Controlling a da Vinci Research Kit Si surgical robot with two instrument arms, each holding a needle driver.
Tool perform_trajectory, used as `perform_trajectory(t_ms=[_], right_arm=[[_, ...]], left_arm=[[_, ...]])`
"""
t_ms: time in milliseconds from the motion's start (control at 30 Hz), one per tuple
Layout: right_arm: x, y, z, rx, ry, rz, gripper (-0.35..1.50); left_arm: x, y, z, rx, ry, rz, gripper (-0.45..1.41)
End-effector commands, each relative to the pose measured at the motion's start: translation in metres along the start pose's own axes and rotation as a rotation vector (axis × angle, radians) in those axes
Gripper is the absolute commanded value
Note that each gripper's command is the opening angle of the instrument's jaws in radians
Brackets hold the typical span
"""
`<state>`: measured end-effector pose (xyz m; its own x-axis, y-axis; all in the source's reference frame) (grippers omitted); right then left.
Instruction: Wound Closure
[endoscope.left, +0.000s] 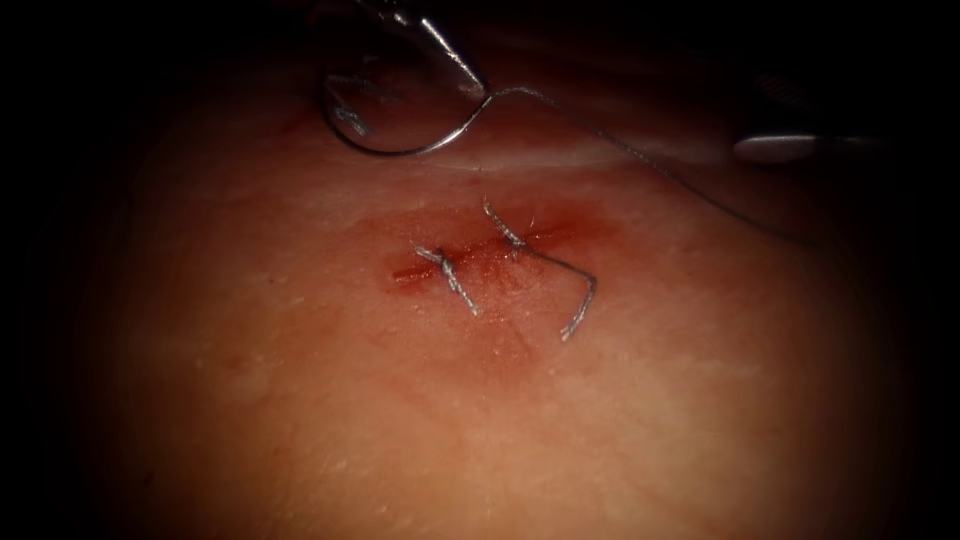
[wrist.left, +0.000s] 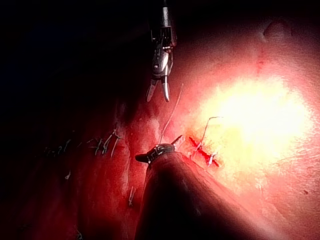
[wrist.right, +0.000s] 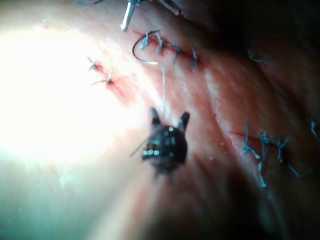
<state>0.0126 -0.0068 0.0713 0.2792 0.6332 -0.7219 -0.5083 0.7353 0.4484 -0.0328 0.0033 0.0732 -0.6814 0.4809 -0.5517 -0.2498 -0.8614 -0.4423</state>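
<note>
A: Where is the needle (endoscope.left: 400, 140)?

B: Above the cut (endoscope.left: 480, 262) in the endoscope view, lying on the tissue (endoscope.left: 300, 400). The left tool (endoscope.left: 455, 60) has its jaws spread, not holding it, near the swaged end, where the thread (endoscope.left: 640, 160) leaves. From that end the curve sweeps down and round to the left like an open bowl, and the point comes up on the far left side.

A: And the right tool (endoscope.left: 790, 148)?

B: It sits at the right edge, level with the needle but well apart from it. In its own wrist view the right tool (wrist.right: 170, 120) has its jaws spread, and the thread runs toward them; I cannot tell whether it touches them. I judge that it holds nothing.

A: So which arm is nearer the needle?

B: The left, plainly, though it does not grip it. The thread trails from the swage rightward and downward, past the right tool and off to the right.

A: What of the cut itself?

B: Two knotted stitches (endoscope.left: 445, 270) cross it, their cut ends lying loose on the tissue, with red fluid (endoscope.left: 560, 225) staining around them. The needle lies above and left of both, and the cut runs low-left to high-right.
</note>
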Motion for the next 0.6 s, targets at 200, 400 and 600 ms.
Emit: perform_trajectory(t_ms=[200, 400, 600], right_arm=[[0.0022, -0.0033, 0.0001, 0.072, 0.015, -0.020, 1.45], [0.0032, -0.0067, 0.0003, 0.159, 0.024, -0.045, 1.33], [0.0032, -0.0071, 0.0002, 0.164, 0.034, -0.052, 1.33]], left_arm=[[-0.0002, 0.0064, 0.0022, -0.115, 0.038, 0.271, 0.83], [-0.0009, 0.0113, 0.0032, -0.169, 0.081, 0.505, 0.76], [-0.0011, 0.0125, 0.0043, -0.190, 0.119, 0.654, 0.64]])
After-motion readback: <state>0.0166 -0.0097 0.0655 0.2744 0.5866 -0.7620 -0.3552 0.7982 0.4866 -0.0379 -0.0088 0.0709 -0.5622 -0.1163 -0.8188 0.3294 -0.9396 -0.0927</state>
